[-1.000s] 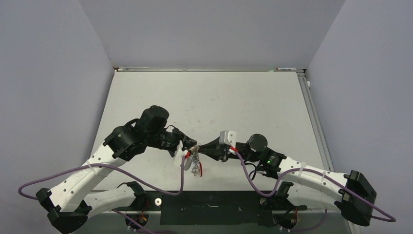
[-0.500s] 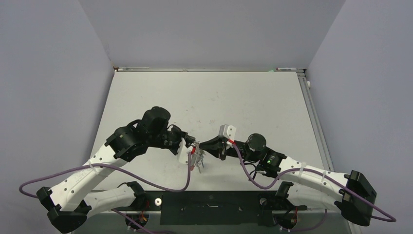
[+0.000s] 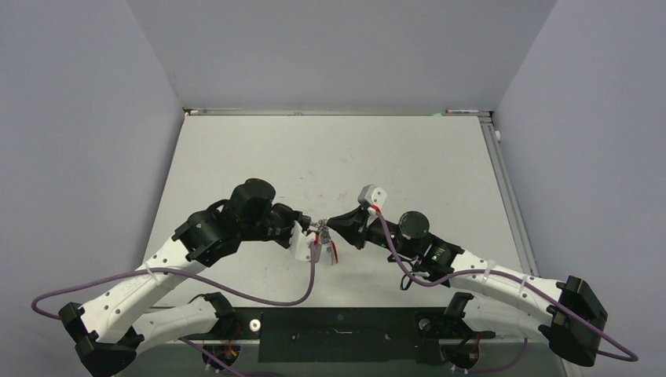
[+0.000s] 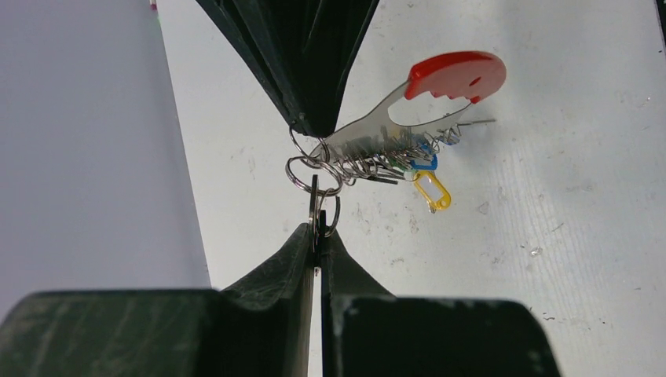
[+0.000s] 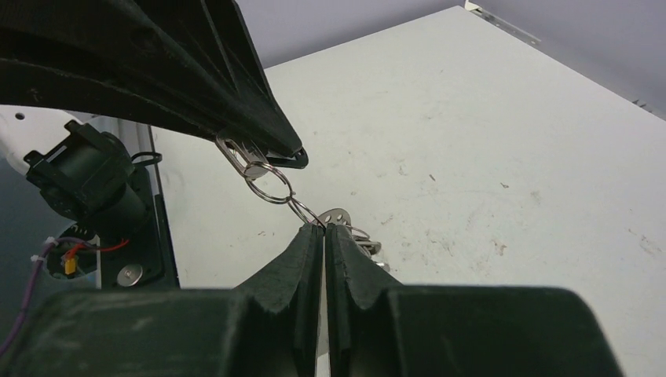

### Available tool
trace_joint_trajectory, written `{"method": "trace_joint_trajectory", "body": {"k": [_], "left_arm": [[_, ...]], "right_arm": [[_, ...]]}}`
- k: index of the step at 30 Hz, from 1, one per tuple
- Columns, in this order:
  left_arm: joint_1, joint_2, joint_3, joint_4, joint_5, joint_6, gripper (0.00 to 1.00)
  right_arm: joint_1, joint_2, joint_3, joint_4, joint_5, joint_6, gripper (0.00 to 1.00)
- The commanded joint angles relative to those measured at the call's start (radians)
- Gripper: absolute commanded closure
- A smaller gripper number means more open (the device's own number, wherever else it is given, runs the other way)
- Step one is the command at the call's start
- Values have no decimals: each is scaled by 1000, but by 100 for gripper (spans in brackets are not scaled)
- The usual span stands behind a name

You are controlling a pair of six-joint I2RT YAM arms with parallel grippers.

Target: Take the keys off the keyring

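Both grippers meet over the near middle of the table, tip to tip. My left gripper (image 4: 318,229) is shut on a small metal split ring (image 4: 314,174). That ring links by other rings to the keyring. My right gripper (image 5: 323,228) is shut on a thin metal ring at the end of the keyring's grey toothed strip (image 4: 369,133). The strip's red crescent (image 4: 455,75) hangs free past it. Several small keys hang along the strip, among them a blue tag (image 4: 426,162) and a yellow tag (image 4: 434,191). In the top view the bunch (image 3: 323,238) hangs between the left gripper (image 3: 308,232) and the right gripper (image 3: 333,225).
The white table (image 3: 393,157) has grey walls on three sides and a metal rail (image 3: 338,112) at the back. A black base plate (image 3: 338,334) lies along the near edge. Purple cables (image 3: 236,287) loop beside both arms.
Both grippers have moved a little away from the bases with the bunch held between them. The right wrist has turned and the red piece now hangs closer under the grippers.
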Motion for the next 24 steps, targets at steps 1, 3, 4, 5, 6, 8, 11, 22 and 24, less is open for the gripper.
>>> {"method": "trace_joint_trajectory", "body": {"k": [1,3,4,5,6,8,11,22,24], "left_arm": [[-5,-26,-10,62,-41,-57,100],[-5,-21,-19,70,-51,-79,100],[-6,-19,-22,74,-53,-95,100],[-5,-16,-25,79,-55,-112,100],[-5,-11,-28,83,-56,-130,100],[-6,-3,-38,97,-61,-181,100],[-5,1,-56,124,-72,-239,100],[-5,73,-49,231,-108,-505,100],[-1,74,-38,254,-118,-515,100]], "right_arm": [[-23,-30,25,58,91,19,95],[-25,-35,22,70,103,22,95],[-27,-39,20,80,109,25,95],[-28,-40,19,88,113,28,95],[-29,-42,19,95,119,34,95],[-33,-45,23,102,127,50,95],[-40,-51,22,122,137,86,95],[-45,-52,-17,285,83,183,95],[-43,-51,-25,274,73,166,95]]}}
